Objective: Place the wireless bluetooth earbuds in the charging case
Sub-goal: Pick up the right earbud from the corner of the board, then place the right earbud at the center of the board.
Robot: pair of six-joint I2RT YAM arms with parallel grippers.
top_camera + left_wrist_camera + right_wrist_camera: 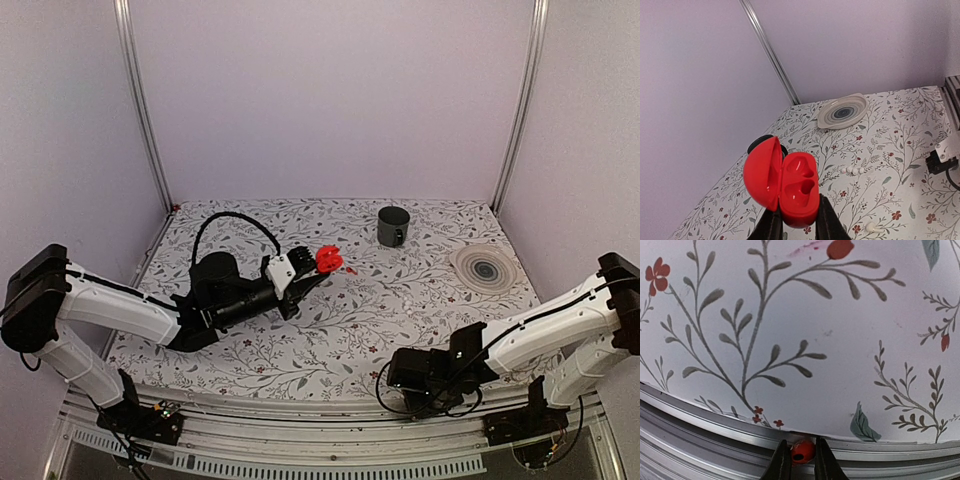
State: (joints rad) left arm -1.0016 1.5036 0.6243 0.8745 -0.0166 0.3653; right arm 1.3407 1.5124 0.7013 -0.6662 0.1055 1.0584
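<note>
Surroundings: floral-printed table (400,310) inside pale walls; grey mug (393,226) upright toward the far side; ringed plate (484,267) flat near the right edge, well apart from the mug.
Small items: short row of white beads (852,170) on the cloth in the left wrist view, and another white bead (870,227) nearer the camera.
In the way: dark rounded rim, partly hidden, shows just behind the case's lid in the left wrist view; what it is cannot be told from there.
Charging case: red charging case (797,192), raised off the table left of centre, lid (762,172) swung open to the side, two moulded hollows facing the wrist camera.
Left gripper: left gripper (799,227) closed tight on the case's lower end, one finger on each side.
Earbud: small red earbud (802,452) with a dark opening, at the table's near edge above the metal rail (715,435).
Right gripper: right gripper (801,461) pinched nearly closed around the earbud, fingers touching it on both sides.
Separation: earbud and right gripper sit low at the near edge, right of centre, well apart from the case.
</note>
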